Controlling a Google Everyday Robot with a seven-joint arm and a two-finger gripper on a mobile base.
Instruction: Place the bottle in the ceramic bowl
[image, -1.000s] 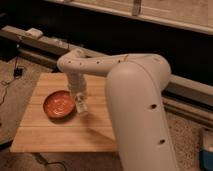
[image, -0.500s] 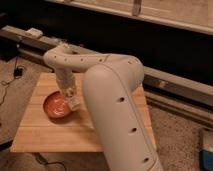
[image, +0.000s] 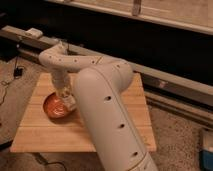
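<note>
The ceramic bowl (image: 54, 107) is a shallow orange-red dish on the left part of a wooden table (image: 45, 136). My gripper (image: 66, 99) hangs from the white arm and sits over the bowl's right rim. It is shut on the bottle (image: 70, 103), a small pale shape at its tip, held just above the bowl's right side. The arm's big white forearm fills the middle of the view and hides the table's centre.
A long metal rail (image: 170, 85) runs behind the table, with a small white box (image: 34, 33) on its left end. Cables (image: 10, 80) lie on the floor at the left. A blue object (image: 206, 150) stands at the lower right edge.
The gripper with the bottle moved left from beside the bowl to over it, then shifted slightly further left. The arm swung to the left.
</note>
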